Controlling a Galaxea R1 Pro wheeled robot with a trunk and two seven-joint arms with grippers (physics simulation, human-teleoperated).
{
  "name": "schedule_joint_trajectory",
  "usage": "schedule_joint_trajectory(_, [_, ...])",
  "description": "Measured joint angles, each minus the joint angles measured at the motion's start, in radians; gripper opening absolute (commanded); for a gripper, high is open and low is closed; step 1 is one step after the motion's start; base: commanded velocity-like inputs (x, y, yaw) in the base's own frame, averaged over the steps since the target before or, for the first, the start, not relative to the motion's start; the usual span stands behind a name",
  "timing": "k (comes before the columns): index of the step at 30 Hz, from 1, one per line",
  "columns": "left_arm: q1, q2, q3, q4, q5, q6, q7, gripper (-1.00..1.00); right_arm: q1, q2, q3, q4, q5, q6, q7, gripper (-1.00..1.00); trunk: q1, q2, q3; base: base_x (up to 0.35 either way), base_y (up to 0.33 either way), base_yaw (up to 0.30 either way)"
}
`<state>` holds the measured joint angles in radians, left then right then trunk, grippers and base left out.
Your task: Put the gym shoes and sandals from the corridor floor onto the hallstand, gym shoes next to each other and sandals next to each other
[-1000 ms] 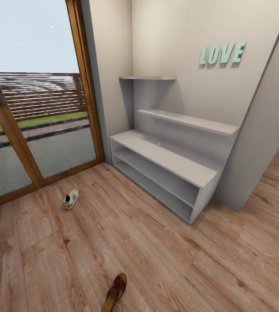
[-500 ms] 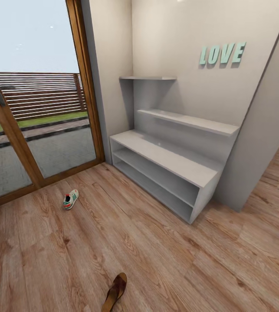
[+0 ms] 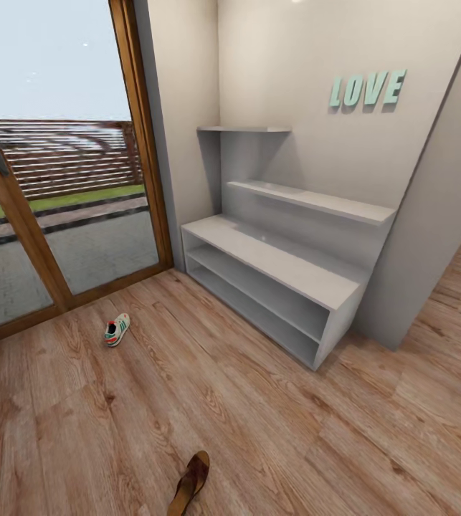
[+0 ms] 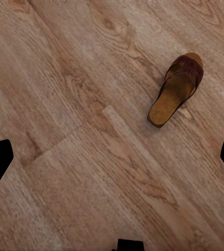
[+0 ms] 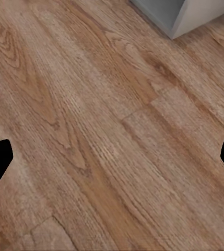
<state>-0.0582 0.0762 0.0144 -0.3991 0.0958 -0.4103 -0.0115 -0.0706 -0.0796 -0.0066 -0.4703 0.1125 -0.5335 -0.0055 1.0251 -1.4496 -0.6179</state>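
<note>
One gym shoe (image 3: 116, 330), white with green stripes, lies on the corridor floor (image 3: 244, 416) near the glass door. A dark brown sandal (image 3: 190, 483) lies at the head view's lower edge, partly cut off; the left wrist view looks down on this sandal (image 4: 176, 89). The pale grey hallstand (image 3: 273, 261) stands against the wall under the teal "LOVE" letters (image 3: 368, 89), and its bench and shelves hold nothing. My left gripper (image 4: 112, 162) hangs open above bare planks beside the sandal. My right gripper (image 5: 112, 164) is open over the floor, with a corner of the hallstand (image 5: 166, 13) ahead.
A wood-framed glass door (image 3: 58, 179) to a terrace fills the left wall. A grey wall panel (image 3: 431, 215) juts out right of the hallstand, with more floor behind it. Open floor lies between the shoes and the rack.
</note>
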Motion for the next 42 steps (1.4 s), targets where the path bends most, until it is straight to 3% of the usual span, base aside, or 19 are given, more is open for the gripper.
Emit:
schedule_joint_trajectory(4, [-0.020,0.002,0.001,-0.002,-0.001,0.011,-0.003,1.00,-0.003,0.000,0.000,-0.048,-0.001,0.011,0.000,1.00,0.000,0.000,0.000,0.000,0.000,0.000])
schedule_joint_trajectory(10, [-0.105,0.007,-0.003,-0.001,-0.007,0.056,-0.007,1.00,-0.024,0.000,-0.001,-0.141,-0.001,0.086,0.000,1.00,0.000,0.000,0.000,0.000,0.000,0.000])
schedule_joint_trajectory(22, [-0.292,0.017,-0.010,-0.002,-0.074,0.327,-0.100,1.00,-0.137,0.000,-0.001,-0.300,-0.005,0.368,0.002,1.00,0.000,0.000,0.000,0.000,0.000,0.000])
schedule_joint_trajectory(26, [-0.340,0.015,-0.012,-0.002,-0.103,0.386,-0.125,1.00,-0.179,0.002,-0.001,-0.325,-0.007,0.442,0.006,1.00,0.000,0.000,0.000,0.000,0.000,0.000])
schedule_joint_trajectory(33, [-0.372,0.011,-0.015,-0.001,-0.132,0.411,-0.140,1.00,-0.215,0.006,0.003,-0.371,-0.009,0.495,0.009,1.00,0.000,0.000,0.000,0.000,0.000,0.000])
schedule_joint_trajectory(42, [-0.372,0.011,-0.014,-0.001,-0.136,0.410,-0.142,1.00,-0.223,0.008,0.003,-0.401,-0.009,0.507,0.010,1.00,0.000,0.000,0.000,0.000,0.000,0.000])
